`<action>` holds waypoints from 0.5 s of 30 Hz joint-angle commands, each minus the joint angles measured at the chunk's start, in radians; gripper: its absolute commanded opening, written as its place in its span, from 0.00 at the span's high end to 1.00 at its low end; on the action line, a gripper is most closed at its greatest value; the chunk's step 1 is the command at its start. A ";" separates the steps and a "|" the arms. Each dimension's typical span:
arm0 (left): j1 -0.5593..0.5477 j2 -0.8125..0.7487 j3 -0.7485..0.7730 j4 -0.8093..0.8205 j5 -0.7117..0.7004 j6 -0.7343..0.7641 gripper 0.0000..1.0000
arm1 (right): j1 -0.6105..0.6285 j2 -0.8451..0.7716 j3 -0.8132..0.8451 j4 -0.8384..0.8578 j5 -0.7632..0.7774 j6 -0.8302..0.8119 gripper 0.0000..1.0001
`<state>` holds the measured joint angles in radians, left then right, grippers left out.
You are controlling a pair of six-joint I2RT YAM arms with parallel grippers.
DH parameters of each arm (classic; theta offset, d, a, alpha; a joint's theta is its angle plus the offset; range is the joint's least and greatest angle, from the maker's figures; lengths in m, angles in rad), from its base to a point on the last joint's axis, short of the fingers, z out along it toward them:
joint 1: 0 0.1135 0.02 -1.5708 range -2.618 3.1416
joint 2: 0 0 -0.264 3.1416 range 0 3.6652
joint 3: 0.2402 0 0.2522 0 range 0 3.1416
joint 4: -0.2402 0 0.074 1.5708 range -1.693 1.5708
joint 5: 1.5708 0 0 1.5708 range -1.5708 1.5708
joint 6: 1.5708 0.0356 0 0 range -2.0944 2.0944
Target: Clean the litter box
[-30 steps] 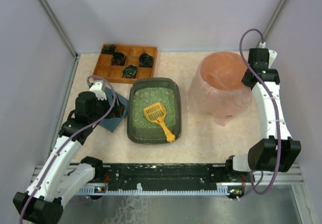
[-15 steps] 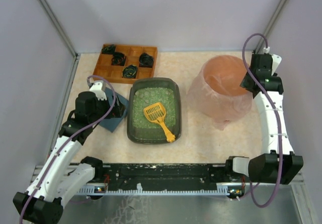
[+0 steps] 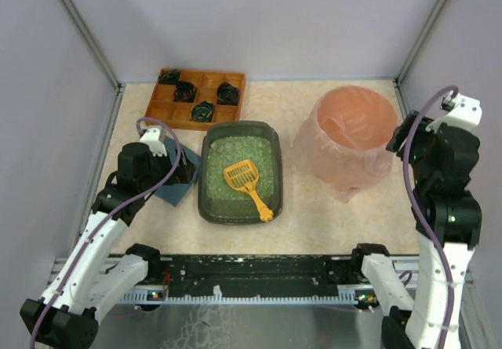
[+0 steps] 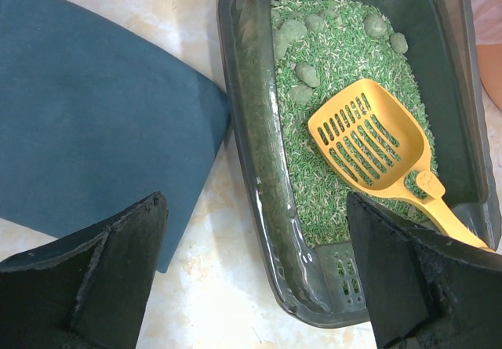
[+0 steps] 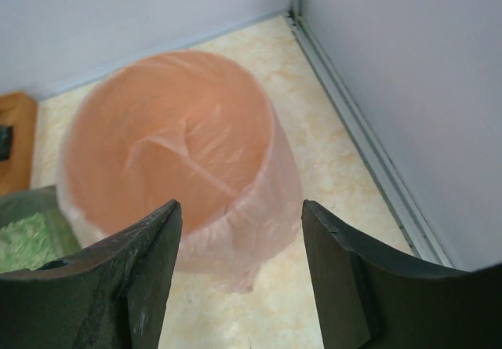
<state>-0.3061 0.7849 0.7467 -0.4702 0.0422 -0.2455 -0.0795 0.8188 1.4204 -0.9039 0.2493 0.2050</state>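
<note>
The litter box (image 3: 239,127) sits in the middle of the tabletop (image 3: 314,216). A yellow scoop (image 3: 242,176) lies on its green litter. The left hand (image 4: 255,208) hangs over its left rim, wide open and empty. The right hand (image 5: 239,216) is open too, near the pink bag-lined bin (image 3: 337,161).

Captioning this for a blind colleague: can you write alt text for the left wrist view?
A dark grey-green litter box of green litter holds a yellow slotted scoop and several clumps at its far end. A blue cloth lies beside it; the left gripper is open, its black fingers framing the bottom corners.
</note>
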 commanded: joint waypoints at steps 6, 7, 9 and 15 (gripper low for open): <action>-0.004 -0.009 0.000 0.020 -0.043 -0.008 0.00 | -0.005 -0.085 -0.047 -0.043 -0.474 -0.013 0.44; -0.004 -0.010 0.001 0.017 -0.050 -0.011 0.00 | -0.005 -0.084 -0.060 -0.039 -0.515 0.013 0.45; -0.004 -0.012 0.001 0.016 -0.048 -0.012 0.00 | -0.004 -0.086 -0.092 -0.024 -0.580 0.064 0.45; -0.005 0.003 0.000 0.019 -0.018 -0.004 0.00 | 0.002 -0.086 -0.123 -0.036 -0.631 0.094 0.45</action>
<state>-0.3061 0.7845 0.7467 -0.4706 0.0113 -0.2501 -0.0795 0.7368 1.2964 -0.9573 -0.2924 0.2592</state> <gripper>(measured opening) 0.998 0.548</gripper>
